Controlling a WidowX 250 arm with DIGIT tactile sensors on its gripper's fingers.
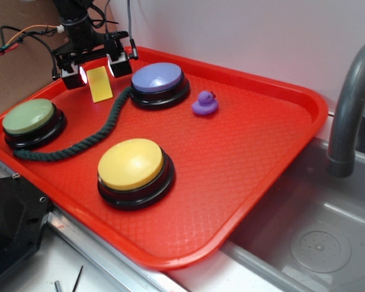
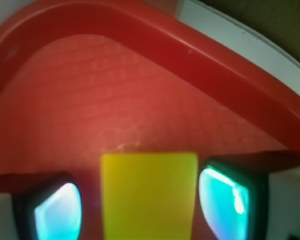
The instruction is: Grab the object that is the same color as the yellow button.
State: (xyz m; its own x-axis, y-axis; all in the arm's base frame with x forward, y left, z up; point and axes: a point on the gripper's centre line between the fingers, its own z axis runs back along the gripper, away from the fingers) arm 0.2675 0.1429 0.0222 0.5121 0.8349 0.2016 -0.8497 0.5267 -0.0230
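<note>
Gripper (image 1: 97, 72) sitting open around yellow block (image 1: 100, 84), near tray's (image 1: 280, 91) back-left corner, not squeezing yet (thin block could be slipping out sideways).

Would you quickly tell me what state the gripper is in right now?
Gripper: open, jaws straddling the yellow block with gaps either side, not yet clamped.

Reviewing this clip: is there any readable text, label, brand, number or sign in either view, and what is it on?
None readable in either view.
The three dome buttons, the flat yellow rectangular block, the purple duck and the red plastic tray show no print.
The gripper shows only glowing pads, no markings.
</note>
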